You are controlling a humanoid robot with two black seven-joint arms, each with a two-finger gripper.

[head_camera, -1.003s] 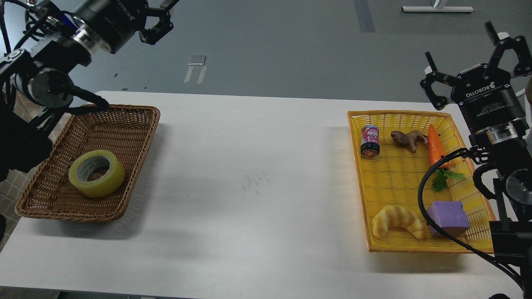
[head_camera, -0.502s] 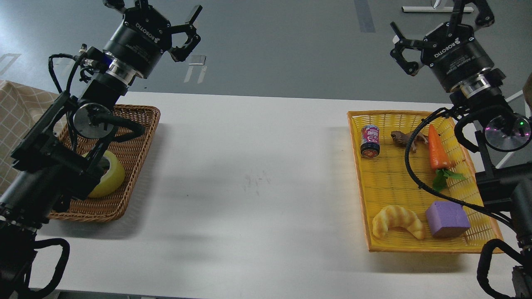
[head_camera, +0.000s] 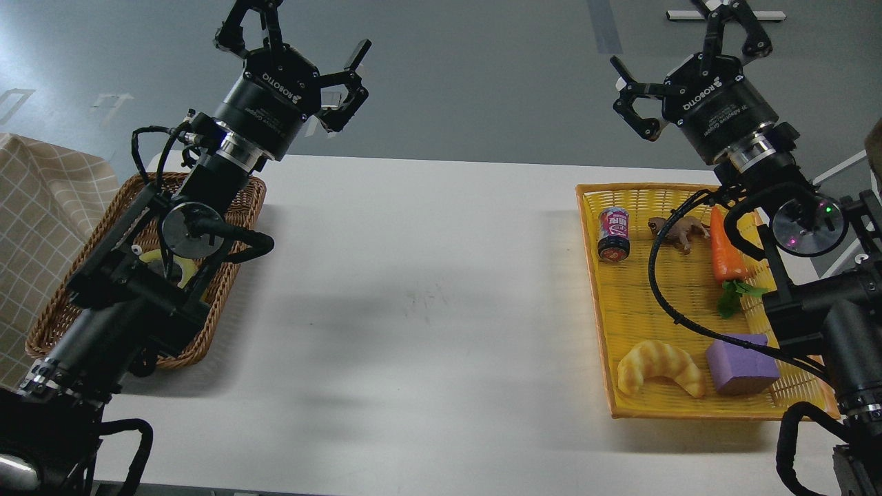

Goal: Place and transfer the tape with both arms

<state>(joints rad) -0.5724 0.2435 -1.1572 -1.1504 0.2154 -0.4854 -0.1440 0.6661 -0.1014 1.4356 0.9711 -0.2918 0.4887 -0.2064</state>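
Observation:
The tape [head_camera: 167,267], a yellow roll, lies in the brown wicker basket [head_camera: 234,207] at the table's left; my left arm hides nearly all of it and only slivers show. My left gripper [head_camera: 296,41] is raised above the basket's far end, fingers spread, empty. My right gripper [head_camera: 689,41] is raised above the far end of the yellow tray [head_camera: 606,331], fingers spread, empty.
The yellow tray at the right holds a small can [head_camera: 613,233], a toy animal [head_camera: 679,229], a carrot [head_camera: 725,248], a tan croissant toy [head_camera: 660,366] and a purple block [head_camera: 741,362]. A checked cloth [head_camera: 41,227] hangs at the left edge. The white table [head_camera: 427,303] lies between basket and tray.
Both arms swung inward over the table and their grippers moved toward the centre. My left arm now covers almost all of the tape, which lay in plain sight a second ago.

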